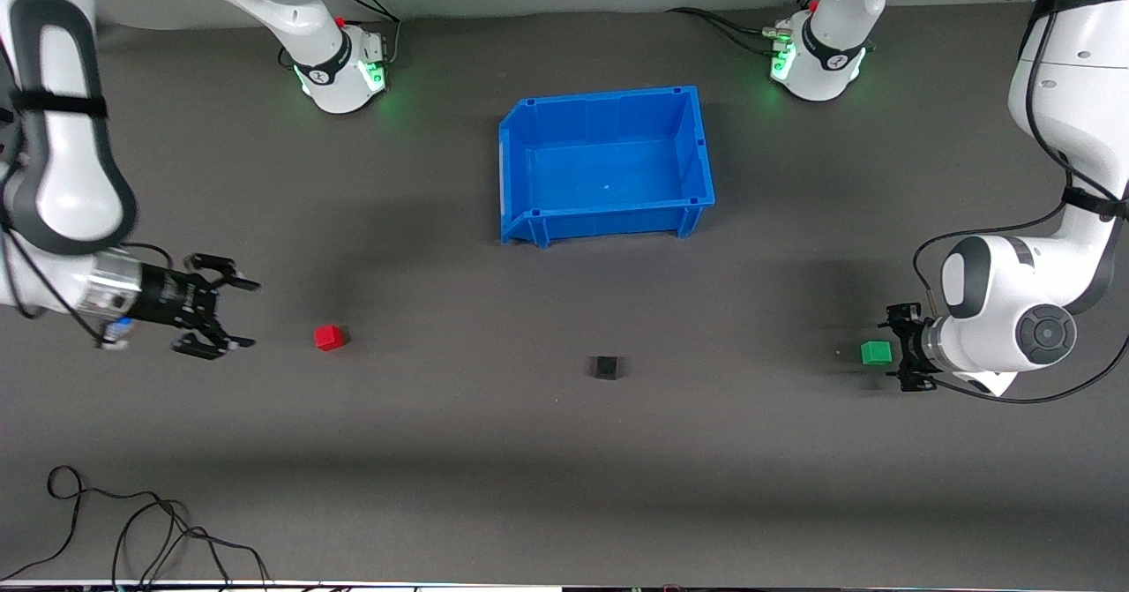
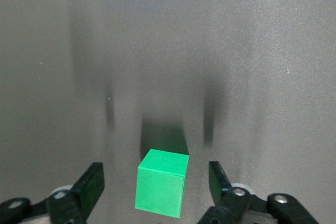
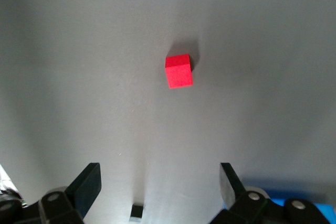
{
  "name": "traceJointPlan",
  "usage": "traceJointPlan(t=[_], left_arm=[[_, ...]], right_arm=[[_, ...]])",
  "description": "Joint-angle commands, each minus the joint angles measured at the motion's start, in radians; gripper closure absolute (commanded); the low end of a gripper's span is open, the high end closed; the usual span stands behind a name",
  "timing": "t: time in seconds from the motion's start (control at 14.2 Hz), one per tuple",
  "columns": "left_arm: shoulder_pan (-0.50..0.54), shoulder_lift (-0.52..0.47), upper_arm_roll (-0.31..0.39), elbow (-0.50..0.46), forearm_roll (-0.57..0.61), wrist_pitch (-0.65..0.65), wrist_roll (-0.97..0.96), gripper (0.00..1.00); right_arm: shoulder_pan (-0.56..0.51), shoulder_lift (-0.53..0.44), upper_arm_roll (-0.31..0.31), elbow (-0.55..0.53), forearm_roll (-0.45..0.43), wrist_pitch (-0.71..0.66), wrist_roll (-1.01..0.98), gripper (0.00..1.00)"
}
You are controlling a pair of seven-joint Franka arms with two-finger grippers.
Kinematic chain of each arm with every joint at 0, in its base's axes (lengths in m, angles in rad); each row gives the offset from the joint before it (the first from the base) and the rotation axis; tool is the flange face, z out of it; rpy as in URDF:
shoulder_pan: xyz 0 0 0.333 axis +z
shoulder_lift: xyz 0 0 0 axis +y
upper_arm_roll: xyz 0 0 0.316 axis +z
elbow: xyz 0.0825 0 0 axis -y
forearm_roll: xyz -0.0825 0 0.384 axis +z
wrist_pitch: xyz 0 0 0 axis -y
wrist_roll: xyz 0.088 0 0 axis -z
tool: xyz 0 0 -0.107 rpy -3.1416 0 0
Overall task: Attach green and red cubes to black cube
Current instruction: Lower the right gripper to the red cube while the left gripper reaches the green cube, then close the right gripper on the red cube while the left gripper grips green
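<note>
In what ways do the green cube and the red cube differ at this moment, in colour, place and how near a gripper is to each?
The green cube is bright green; the red cube is bright red. The green cube lies toward the left arm's end of the table, the red cube toward the right arm's end. The left gripper brackets the green cube with open fingers, whereas the right gripper, also open, is apart from the red cube. Both look equal in size and rest on the table.

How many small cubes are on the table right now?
3. The green cube sits between the left hand's fingers, the black cube mid-table, the red cube near the right hand. None looks hidden.
</note>
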Motion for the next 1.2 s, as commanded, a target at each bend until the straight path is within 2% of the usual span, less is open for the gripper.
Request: traceJointPlan(t=[0.0, 0.14, 0.49, 0.77, 0.84, 0.91, 1.13], left_arm=[[-0.001, 0.002, 0.005, -0.005, 0.043, 0.021, -0.01, 0.26], [-0.004, 0.007, 0.005, -0.005, 0.055, 0.032, -0.01, 0.26], [-0.007, 0.019, 0.005, -0.001, 0.065, 0.044, -0.01, 0.26], [-0.009, 0.027, 0.005, -0.002, 0.089, 0.057, -0.01, 0.25], [-0.009, 0.027, 0.005, -0.002, 0.094, 0.057, -0.01, 0.29], [-0.007, 0.028, 0.005, -0.002, 0.095, 0.057, -0.01, 0.44], [-0.009, 0.028, 0.005, -0.002, 0.097, 0.057, -0.01, 0.59]], right_arm=[[0.006, 0.104, -0.005, 0.012, 0.112, 0.031, -0.159, 0.0], [-0.003, 0.143, -0.005, 0.012, 0.12, 0.032, -0.211, 0.0], [0.008, 0.242, -0.004, 0.015, 0.206, 0.11, -0.315, 0.0], [0.003, 0.279, -0.004, 0.018, 0.218, 0.121, -0.366, 0.0], [0.002, 0.286, -0.004, 0.018, 0.218, 0.121, -0.372, 0.0], [0.002, 0.289, -0.004, 0.018, 0.218, 0.121, -0.374, 0.0], [0.003, 0.304, -0.004, 0.018, 0.218, 0.121, -0.394, 0.0]])
